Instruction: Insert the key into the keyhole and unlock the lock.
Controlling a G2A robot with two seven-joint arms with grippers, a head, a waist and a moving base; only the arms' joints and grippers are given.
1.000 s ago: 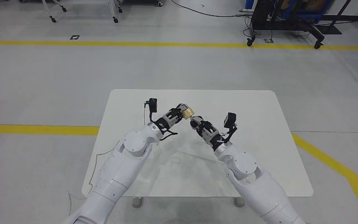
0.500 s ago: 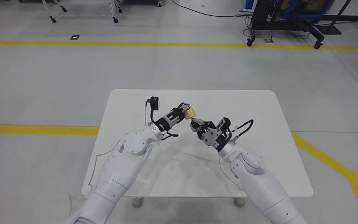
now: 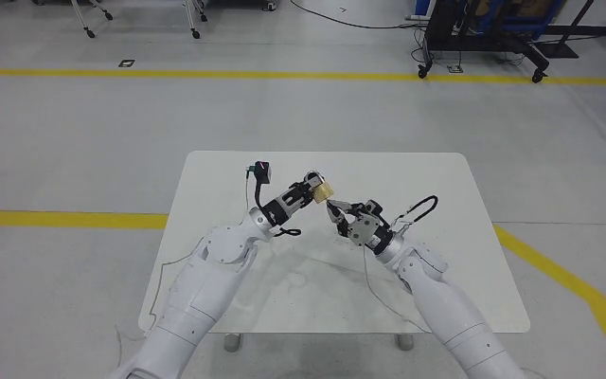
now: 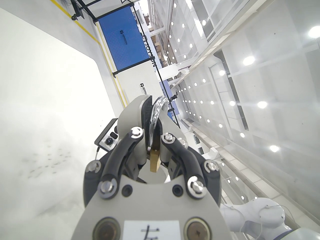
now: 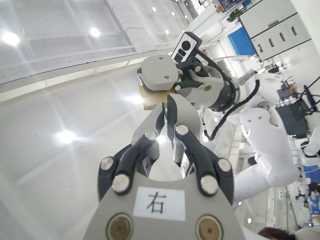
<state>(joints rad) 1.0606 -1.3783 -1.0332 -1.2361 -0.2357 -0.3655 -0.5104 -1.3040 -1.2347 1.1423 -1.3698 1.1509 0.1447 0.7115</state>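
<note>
**Entry: brass lock held above the surface, second claw at its free end**

Left claw (image 3: 312,188): clamped on the lock (image 3: 323,192), pads closed on its shackle, the brass body jutting past the fingertips.

Right claw (image 3: 332,208): fingers drawn narrow, almost touching. The key could not be made out between them, though I took it to be pinched there. In the right wrist view this claw (image 5: 166,107) had its tips right against the lock (image 5: 151,99).

Lock: in the air over the middle of the surface (image 3: 426,175), between the two claws.

Handling, as judged: a small, dense, rigid piece of smooth metal, likely to slip or twist in the pads under turning force. Best gripped hard on the body's broad faces, with the keyhole end left free. The key would be thin and stiff, held by its head.

Change over the last second: the right wrist had rolled at the lock, its camera swinging from the far side and a cable loop coming into view. The left claw kept its hold and the lock barely shifted.
</note>
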